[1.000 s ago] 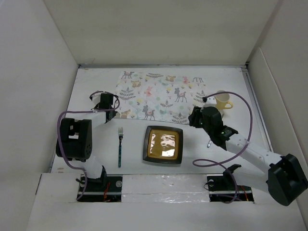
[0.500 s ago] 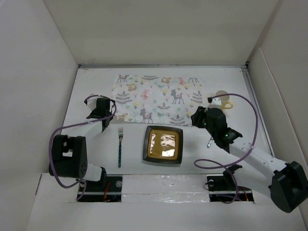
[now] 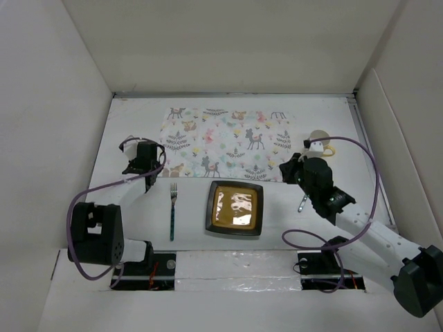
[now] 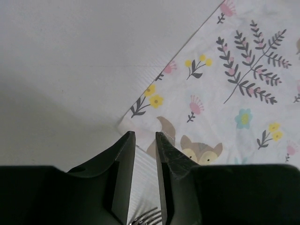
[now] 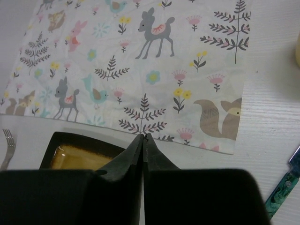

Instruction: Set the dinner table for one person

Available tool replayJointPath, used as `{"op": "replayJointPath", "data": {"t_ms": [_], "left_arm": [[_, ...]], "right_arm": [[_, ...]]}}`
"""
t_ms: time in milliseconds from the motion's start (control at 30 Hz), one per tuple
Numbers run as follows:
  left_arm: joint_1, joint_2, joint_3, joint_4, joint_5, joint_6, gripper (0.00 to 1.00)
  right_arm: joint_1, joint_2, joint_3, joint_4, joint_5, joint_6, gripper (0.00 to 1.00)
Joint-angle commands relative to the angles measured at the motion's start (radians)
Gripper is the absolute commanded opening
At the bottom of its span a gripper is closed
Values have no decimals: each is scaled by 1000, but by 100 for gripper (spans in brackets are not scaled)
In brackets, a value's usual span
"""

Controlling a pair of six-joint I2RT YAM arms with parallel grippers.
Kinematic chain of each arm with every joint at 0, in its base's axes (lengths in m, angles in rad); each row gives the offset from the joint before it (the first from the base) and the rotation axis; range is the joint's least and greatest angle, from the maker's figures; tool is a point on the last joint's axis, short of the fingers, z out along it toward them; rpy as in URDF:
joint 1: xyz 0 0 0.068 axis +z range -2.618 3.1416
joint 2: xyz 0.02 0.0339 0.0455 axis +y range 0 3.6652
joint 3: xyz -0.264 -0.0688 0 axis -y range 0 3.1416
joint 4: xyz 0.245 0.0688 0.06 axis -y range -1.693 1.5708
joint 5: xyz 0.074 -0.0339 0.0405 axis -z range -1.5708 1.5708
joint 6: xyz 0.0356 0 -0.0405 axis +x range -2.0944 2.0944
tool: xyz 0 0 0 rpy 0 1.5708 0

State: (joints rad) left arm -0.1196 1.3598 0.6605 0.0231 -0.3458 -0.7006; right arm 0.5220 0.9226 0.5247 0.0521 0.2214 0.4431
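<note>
The left gripper [image 4: 143,136] hovers with jaws narrowly parted and empty. The dinner table [image 3: 131,124] lies flat beneath everything. A placemat [image 3: 228,138] sits toward its far side, long axis running left to right, its near-left corner just ahead of those tips. The right gripper [image 5: 143,136], jaws pressed together, hovers well above the cloth's near edge. A second ago the cloth lay slightly farther right, with the left jaws shut and the right wide.

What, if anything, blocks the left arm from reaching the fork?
Probably nothing, so yes. The fork lies on bare table close to the left gripper; the plate sits further right, and nothing stands between them.
</note>
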Motion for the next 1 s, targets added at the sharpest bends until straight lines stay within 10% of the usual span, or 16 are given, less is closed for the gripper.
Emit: {"op": "replayJointPath", "data": {"t_ms": [0,467,667,967], "left_arm": [[-12,-115,34,-12,-18,-22,22],[-28,-539,208,-83,626,257,38],[-12,-452,175,-132,567,248,51],[-3,-458,-48,37,145,-5,59]], "right_arm": [[-7,-4,37,14,-20,-1,2],[50,-65,-51,-106,-390,46,0],[62,-21,-83,-110,-159,59,47],[16,199,23,-26,-1,83,59]]}}
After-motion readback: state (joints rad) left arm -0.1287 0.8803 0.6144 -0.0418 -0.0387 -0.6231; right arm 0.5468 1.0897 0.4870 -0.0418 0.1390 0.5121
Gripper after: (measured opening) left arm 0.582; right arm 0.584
